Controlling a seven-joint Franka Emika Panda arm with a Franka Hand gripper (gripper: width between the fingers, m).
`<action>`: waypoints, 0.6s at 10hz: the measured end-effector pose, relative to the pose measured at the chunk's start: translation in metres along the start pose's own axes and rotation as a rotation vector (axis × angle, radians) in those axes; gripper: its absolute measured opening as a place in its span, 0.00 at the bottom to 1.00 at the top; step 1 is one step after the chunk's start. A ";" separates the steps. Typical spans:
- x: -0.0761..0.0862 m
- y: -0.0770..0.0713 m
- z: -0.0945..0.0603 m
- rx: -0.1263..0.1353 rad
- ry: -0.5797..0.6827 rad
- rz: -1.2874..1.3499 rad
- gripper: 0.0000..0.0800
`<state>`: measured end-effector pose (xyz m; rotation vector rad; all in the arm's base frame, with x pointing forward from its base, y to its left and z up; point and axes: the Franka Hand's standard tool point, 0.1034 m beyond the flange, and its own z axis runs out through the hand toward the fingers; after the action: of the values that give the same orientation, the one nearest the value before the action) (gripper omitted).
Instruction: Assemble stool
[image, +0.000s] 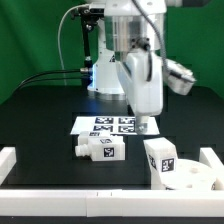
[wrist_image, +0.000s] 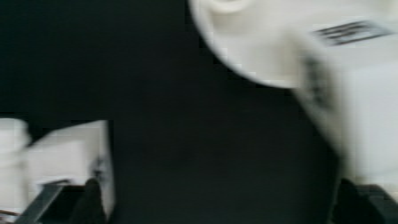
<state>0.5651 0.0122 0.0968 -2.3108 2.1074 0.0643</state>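
Wrist view: the gripper (wrist_image: 214, 205) hangs wide open and empty, a loose leg (wrist_image: 63, 150) just beside its jaws, the seat (wrist_image: 249, 40) farther off. Blur hides the clearance, so descending might clip and topple that leg.

Exterior view tally: 1 thick round white plastic disc seat (image: 192, 178). 2 chunky white plastic block legs for sure: lying leg (image: 104, 151), upright leg (image: 160, 155); can't tell whether the lying leg is one piece or two butted together. 1 flat white marker board (image: 115, 125), 4 tags on it. 3 long white border rails (image: 100, 202) edging the black worktop (image: 40, 120). 1 white robot arm (image: 143, 85).
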 end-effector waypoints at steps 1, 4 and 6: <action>-0.001 0.015 0.007 -0.015 0.000 0.002 0.81; -0.004 0.017 0.011 -0.023 0.000 -0.008 0.81; -0.004 0.034 0.028 -0.018 0.019 -0.017 0.81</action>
<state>0.5307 0.0146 0.0697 -2.3480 2.1045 0.0621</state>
